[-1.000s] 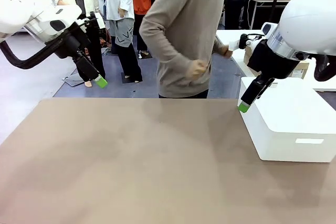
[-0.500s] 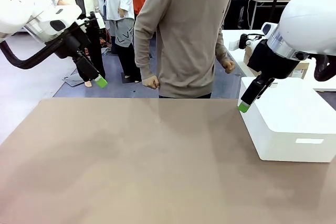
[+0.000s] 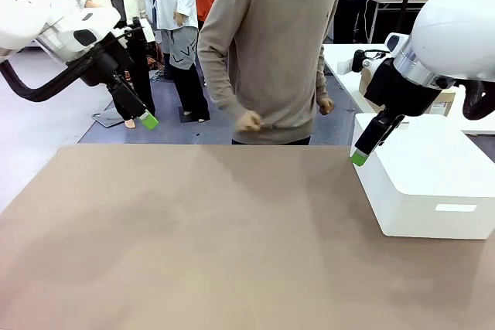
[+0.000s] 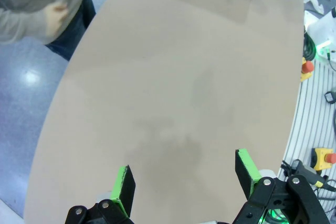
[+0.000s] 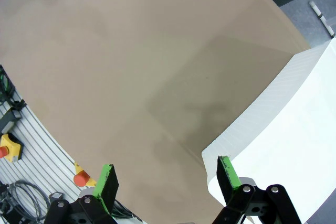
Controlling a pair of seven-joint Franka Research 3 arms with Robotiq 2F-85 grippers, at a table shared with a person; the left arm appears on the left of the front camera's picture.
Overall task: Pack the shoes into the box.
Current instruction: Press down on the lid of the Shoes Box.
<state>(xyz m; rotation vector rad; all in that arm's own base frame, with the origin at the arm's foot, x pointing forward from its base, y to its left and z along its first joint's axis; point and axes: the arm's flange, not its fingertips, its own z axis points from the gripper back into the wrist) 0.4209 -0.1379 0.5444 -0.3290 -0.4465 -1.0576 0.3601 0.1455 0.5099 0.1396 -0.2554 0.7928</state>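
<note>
- The table (image 3: 216, 237) stretches between the robot's side and the person (image 3: 271, 52) standing at its far edge.
- A large box (image 3: 433, 183) sits on the table's right side.
- The left gripper (image 4: 184, 179) hangs above the table's left side.
- The right gripper (image 5: 167, 179) hangs over the large box's near-left corner.

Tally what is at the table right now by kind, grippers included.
Grippers: 2, left gripper and right gripper, both open
White box: 1
Person at the far edge: 1
Total: 4
</note>
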